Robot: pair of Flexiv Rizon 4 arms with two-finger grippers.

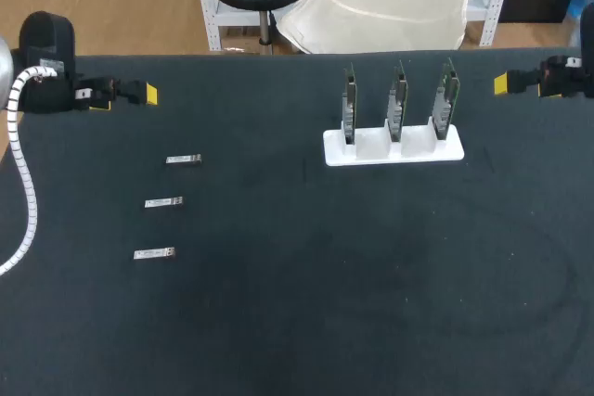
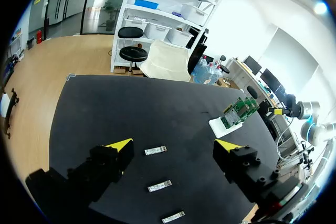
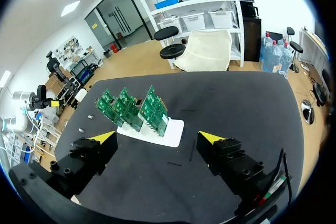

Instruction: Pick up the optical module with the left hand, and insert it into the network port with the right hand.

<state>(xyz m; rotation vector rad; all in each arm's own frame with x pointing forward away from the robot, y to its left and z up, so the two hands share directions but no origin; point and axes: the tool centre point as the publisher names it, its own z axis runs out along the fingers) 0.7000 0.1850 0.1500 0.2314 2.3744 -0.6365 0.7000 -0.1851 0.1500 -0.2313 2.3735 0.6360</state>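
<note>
Hanging over the black table's (image 1: 297,303) far-left edge, left gripper (image 2: 175,145) is holding its fingers wide apart, empty; right gripper (image 3: 157,138), likewise spread, far right. Three optical modules (image 1: 164,202) are lying in a column, left side. White holder (image 1: 371,157) is carrying three upright circuit boards (image 1: 397,104).

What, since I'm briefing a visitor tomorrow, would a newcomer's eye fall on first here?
Most likely the three green circuit boards standing upright in a white holder on the right half of the black table. Then three small silver modules lying in a column on its left half. The left fingers and right fingers stand open at the far corners, holding nothing.
</note>
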